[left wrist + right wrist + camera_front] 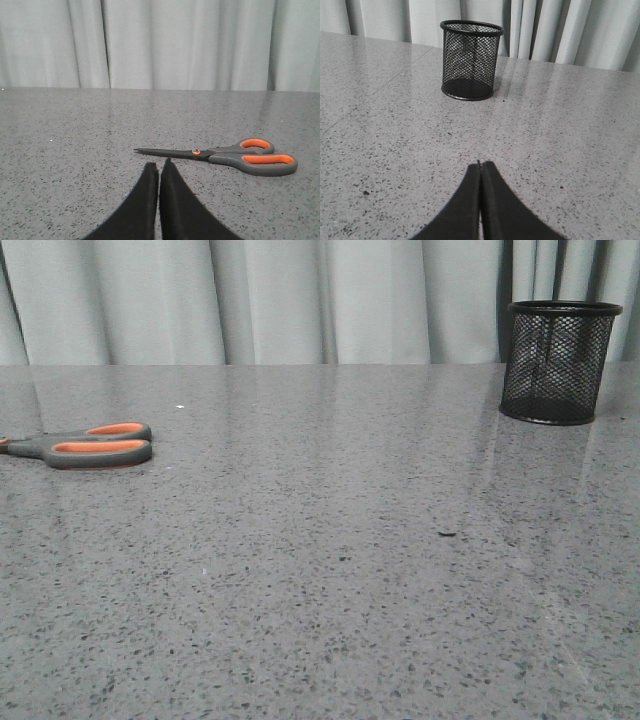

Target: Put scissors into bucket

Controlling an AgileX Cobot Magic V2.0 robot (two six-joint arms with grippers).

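both jaws closed; scissors lie flat, bucket upright.

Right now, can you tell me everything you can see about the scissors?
The scissors lie flat on the speckled grey table, at its left side in the front view, blades closed. The handles look like dark grey plastic with orange lining inside the two finger loops; the slim blades look like dark metal, joined at a small orange pivot. Nothing touches them but the table. The left gripper sits near the blade tip, jaws closed, apart.
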